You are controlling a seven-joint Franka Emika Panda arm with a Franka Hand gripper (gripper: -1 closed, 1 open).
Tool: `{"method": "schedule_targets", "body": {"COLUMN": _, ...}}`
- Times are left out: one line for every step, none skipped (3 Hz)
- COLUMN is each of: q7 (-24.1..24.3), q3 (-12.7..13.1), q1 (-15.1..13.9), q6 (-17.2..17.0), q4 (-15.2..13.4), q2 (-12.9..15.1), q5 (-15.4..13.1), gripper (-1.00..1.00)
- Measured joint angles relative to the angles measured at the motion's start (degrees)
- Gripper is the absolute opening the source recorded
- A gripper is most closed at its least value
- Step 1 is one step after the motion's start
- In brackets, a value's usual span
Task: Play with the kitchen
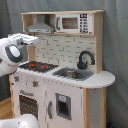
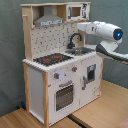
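In front of a grey curtain, the kitchen [image 1: 62, 70] [image 2: 60, 60] stands upright on a wooden bench [image 2: 100, 112], which shows in both exterior views. The white arm [image 1: 10, 50] [image 2: 102, 31] reaches in level, high above the stovetop [image 1: 39, 65] [image 2: 52, 58]. It enters from the first exterior view's left and from the second exterior view's right. The gripper [image 1: 31, 40] [image 2: 79, 26] hangs in the open space in front of the kitchen, well away from the tiled back wall and clear of the stovetop. Whether its fingers are spread or closed cannot be told, and nothing is seen in its hold.

A blue ring [image 2: 118, 34] marks one joint of the arm in the second exterior view. The microwave [image 1: 74, 23] [image 2: 77, 11] carries a panel of small buttons, but no writing on it can be read. No brand or label is legible anywhere on the toy.

The black faucet [image 1: 85, 59] [image 2: 75, 39] curves over the sink [image 1: 74, 74] [image 2: 80, 50]. In the first exterior view the arm's base is cut off at the left edge, and a pale rounded shape [image 1: 20, 121] at the bottom cannot be made out.
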Motion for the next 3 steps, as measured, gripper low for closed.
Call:
{"method": "schedule_targets", "body": {"q7": -2.22, "q3": -1.02, "q1": -0.19, "q6": -2.29, "q4": 3.01, "q2": 4.14, "q5": 0.00, "gripper": 1.00}}
{"method": "schedule_targets", "body": {"q7": -3.75, "q3": -1.40, "q1": -0.21, "q6": -3.84, "q4": 5.40, "q2": 9.03, "q5": 0.00, "gripper": 1.00}}
{"method": "schedule_targets", "body": {"q7": -6.36, "q3": -2.18, "q1": -0.21, "q6": -4.08, "q4": 7.40, "q2": 13.71, "q5": 0.00, "gripper": 1.00}}
